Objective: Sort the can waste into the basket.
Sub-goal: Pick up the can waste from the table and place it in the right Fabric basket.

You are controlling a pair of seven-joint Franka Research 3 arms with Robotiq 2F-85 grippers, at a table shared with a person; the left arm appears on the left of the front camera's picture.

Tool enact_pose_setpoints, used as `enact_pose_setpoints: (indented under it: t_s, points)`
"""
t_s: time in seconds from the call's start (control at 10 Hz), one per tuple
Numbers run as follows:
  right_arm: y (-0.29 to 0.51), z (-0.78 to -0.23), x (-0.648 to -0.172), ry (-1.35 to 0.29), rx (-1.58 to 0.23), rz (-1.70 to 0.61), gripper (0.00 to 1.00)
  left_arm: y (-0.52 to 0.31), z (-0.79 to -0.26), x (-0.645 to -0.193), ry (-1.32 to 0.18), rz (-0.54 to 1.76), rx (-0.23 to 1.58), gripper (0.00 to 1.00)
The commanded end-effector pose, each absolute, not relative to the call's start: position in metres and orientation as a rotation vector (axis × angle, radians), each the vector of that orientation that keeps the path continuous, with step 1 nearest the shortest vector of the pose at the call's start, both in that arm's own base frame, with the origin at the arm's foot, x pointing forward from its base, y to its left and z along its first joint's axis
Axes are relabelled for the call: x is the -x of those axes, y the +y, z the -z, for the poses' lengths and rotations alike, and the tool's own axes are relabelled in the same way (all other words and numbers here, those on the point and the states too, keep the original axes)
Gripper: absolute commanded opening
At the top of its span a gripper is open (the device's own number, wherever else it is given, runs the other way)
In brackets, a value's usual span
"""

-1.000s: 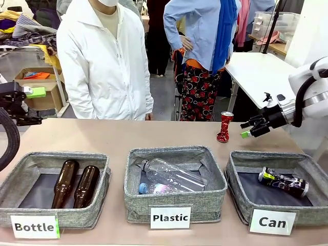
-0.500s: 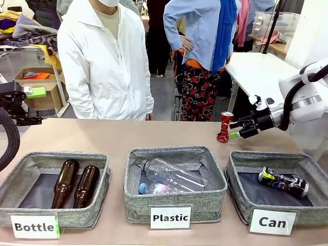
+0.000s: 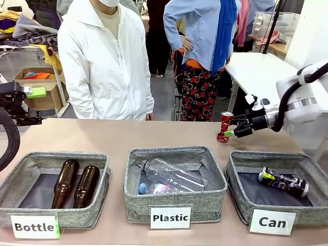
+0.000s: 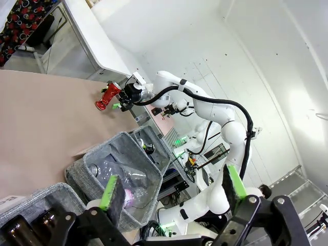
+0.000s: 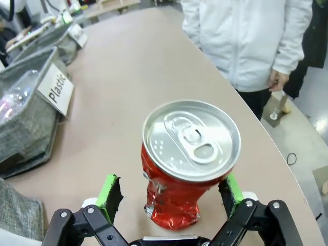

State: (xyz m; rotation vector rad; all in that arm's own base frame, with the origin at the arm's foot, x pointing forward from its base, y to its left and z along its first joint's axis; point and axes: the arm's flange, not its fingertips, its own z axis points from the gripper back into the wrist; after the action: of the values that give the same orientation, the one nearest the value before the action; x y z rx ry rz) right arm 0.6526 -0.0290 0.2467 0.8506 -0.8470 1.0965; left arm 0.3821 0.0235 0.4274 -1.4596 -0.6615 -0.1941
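Jaws of the right gripper (image 5: 170, 197) stand apart around the crushed red can (image 3: 224, 126), upright on the table (image 3: 128, 136). Left gripper (image 4: 171, 189) hangs spread, holding nothing.

My station is a robotics lab set up for a waste-sorting trial, inside a room that also stores clothing. Evidence: I work at a plain tan table (image 3: 154, 134) carrying three grey fabric bins with printed white labels, "Bottle" (image 3: 35, 226), "Plastic" (image 3: 170, 217) and "Can" (image 3: 272, 222). Further white robot arms (image 4: 215, 110) stand on mounts against bare white walls. Behind the table, piles of clothes (image 3: 23, 28) lie on a surface, with a cardboard box (image 3: 38, 84) below them and clear plastic storage drawers (image 3: 269, 23) beside a white side table (image 3: 259, 72). A person in a white jacket (image 3: 105, 61) observes from across my table.
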Motion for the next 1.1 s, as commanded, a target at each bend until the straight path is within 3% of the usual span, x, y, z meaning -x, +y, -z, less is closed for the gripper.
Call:
enact_pose_setpoints:
  t_s: [0.0,0.1,0.2,0.3,0.4,0.6,0.7,0.8,1.0]
  points:
    - [-0.025,-0.245,-0.659,-0.92,-0.913,-1.108,1.0,0.022,-0.432,-0.381,-0.667,0.175,1.465,1.0]
    - [-0.023,-0.244,-0.659,-0.924,-0.935,-1.108,1.0,0.022,-0.432,-0.381,-0.667,0.175,1.465,1.0]
    - [-0.02,-0.245,-0.657,-0.893,-0.951,-1.115,0.48,0.022,-0.432,-0.381,-0.667,0.175,1.465,1.0]
    - [-0.018,-0.246,-0.656,-0.886,-0.966,-1.128,0.41,0.022,-0.432,-0.381,-0.667,0.175,1.465,1.0]
    - [-0.016,-0.249,-0.655,-0.886,-0.972,-1.131,0.0,0.022,-0.432,-0.381,-0.667,0.175,1.465,1.0]
    - [-0.015,-0.254,-0.653,-0.886,-0.986,-1.132,0.0,0.022,-0.432,-0.381,-0.667,0.175,1.465,1.0]
    - [-0.016,-0.255,-0.654,-0.882,-0.988,-1.13,0.14,0.022,-0.432,-0.381,-0.667,0.175,1.465,1.0]
    - [-0.016,-0.259,-0.652,-0.875,-0.985,-1.132,0.05,0.022,-0.432,-0.381,-0.667,0.175,1.465,1.0]
    - [-0.015,-0.275,-0.646,-0.815,-0.961,-1.138,0.0,0.022,-0.432,-0.381,-0.667,0.175,1.465,1.0]
